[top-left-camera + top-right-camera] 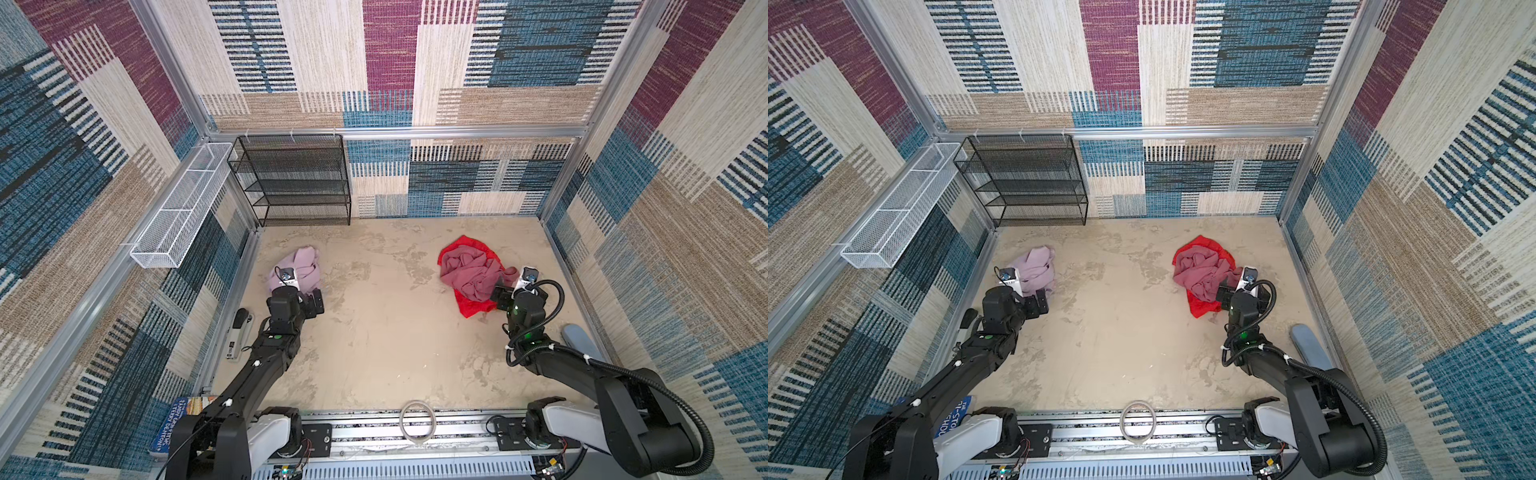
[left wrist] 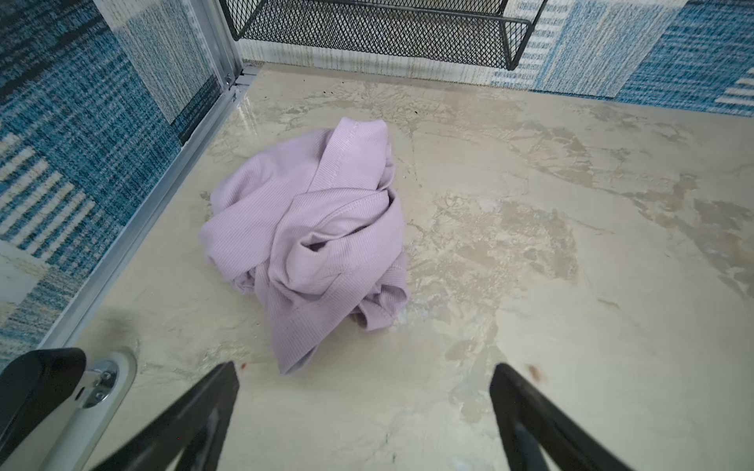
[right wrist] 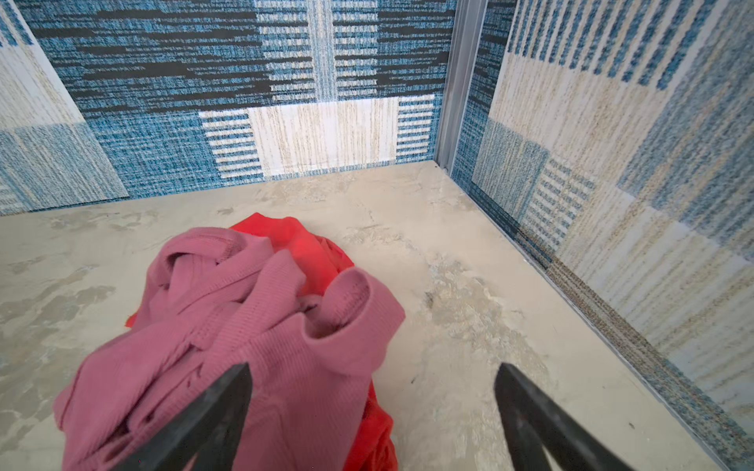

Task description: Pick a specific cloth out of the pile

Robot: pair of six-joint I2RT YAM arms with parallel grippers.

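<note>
The cloth point(image 1: 300, 266) point(image 1: 1036, 270) point(image 2: 318, 228) is pale lilac-pink and lies crumpled by itself on the floor at the left, near the side wall. My left gripper point(image 2: 365, 369) stands open just short of it; the cloth's near corner points into the gap, and nothing is held. The pile point(image 1: 469, 276) point(image 1: 1202, 274) point(image 3: 245, 326) sits at the right, a dusty rose-mauve cloth heaped on a bright red one. My right gripper point(image 3: 373, 367) is open at the pile's near right edge. One finger point(image 3: 220, 403) is over the mauve fabric, the other over bare floor.
A black mesh shelf point(image 1: 291, 178) stands at the back left. A white wire basket point(image 1: 183, 208) hangs on the left wall. A stapler point(image 1: 239, 332) lies by the left wall, a tape ring point(image 1: 417, 422) on the front rail, and a blue object point(image 1: 575, 336) by the right wall.
</note>
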